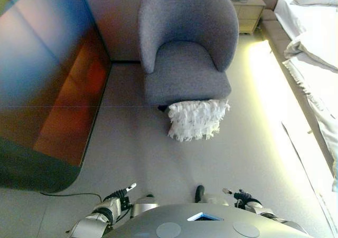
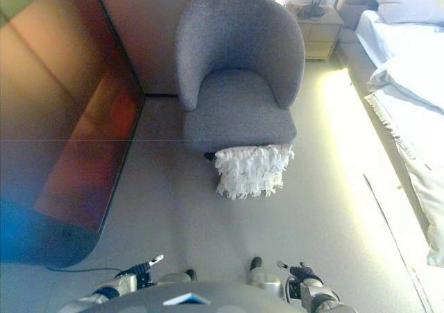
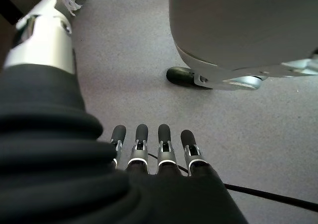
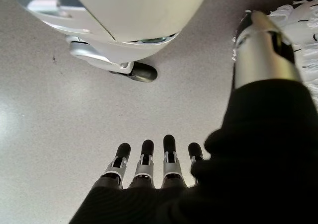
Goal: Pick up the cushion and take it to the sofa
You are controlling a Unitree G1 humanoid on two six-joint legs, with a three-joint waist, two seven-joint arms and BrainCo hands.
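Fingers [image 3: 141, 134] of the left hand [image 1: 112, 202] hang straight and loose over bare carpet [image 1: 132, 153], holding nothing; the right hand [image 1: 244, 198] (equally empty) keeps its own fingers [image 4: 169, 144] straight too. Well ahead of both sets of fingertips, a white fringed cushion [image 1: 196, 119] lies on the floor, leaning against the front of a grey armchair [image 1: 185, 48].
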